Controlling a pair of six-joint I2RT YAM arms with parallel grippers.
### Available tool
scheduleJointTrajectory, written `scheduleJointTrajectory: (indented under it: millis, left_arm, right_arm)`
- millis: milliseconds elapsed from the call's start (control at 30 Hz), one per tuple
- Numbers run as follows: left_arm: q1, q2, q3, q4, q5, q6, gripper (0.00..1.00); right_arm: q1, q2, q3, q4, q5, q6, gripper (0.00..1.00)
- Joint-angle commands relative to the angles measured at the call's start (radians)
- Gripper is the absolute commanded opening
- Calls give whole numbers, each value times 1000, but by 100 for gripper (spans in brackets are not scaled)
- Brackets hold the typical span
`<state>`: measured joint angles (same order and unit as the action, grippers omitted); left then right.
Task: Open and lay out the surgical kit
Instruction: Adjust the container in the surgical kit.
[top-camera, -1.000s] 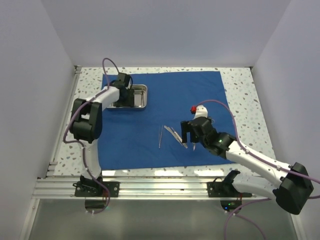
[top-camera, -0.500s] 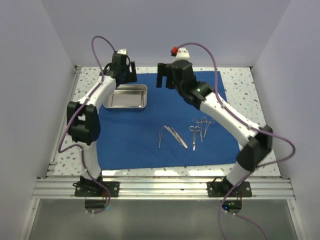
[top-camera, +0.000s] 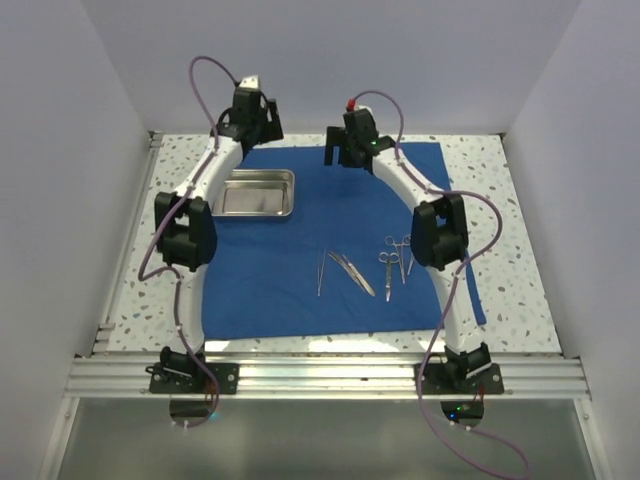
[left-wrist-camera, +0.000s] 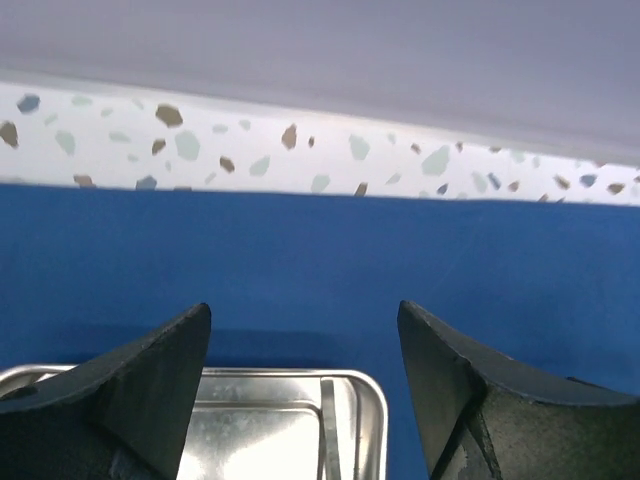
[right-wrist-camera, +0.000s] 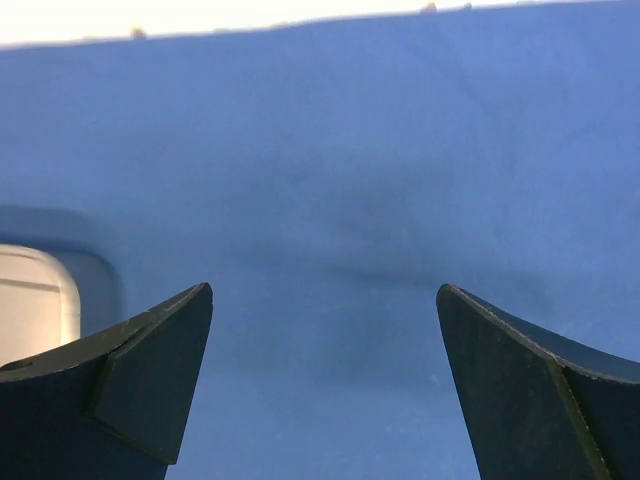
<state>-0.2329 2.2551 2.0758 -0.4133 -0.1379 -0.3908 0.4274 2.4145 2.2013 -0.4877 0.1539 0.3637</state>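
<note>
White arms (top-camera: 212, 168), black joints (top-camera: 185, 235), purple cables (top-camera: 195, 75)

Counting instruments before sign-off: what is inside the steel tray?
The steel tray holds a thin metal instrument along its right side. Its left edge is hidden under the left arm, so anything lying there cannot be seen.

Instruments (top-camera: 352, 273) on drape (top-camera: 300, 240) (tray (top-camera: 257, 195) apart).

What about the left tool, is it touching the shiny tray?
Apart. Top view shows the left tool raised beyond the tray, blue cloth between them.
</note>
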Motion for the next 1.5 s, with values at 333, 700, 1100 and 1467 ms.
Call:
scheduleJointTrajectory:
  millis: [333,700,1100,1467]
  left_arm:
    - [-25,-219,-93,-168,-1,-13,74]
    - [-62,-204,-158,-271,32,-72,66]
    - [-100,-94,-189,-288,-28,-85,65]
    - [-102,-51,-259,-233,-3,-76,64]
  right_arm:
    - [-62,-331,-47,-222,-59,92,98]
    - [-61,-520,-201,-417,-51,98,98]
    - [-102,-565,-252,-443,-39,63,99]
    - [-157,-525,-244,-437,-82,93,99]
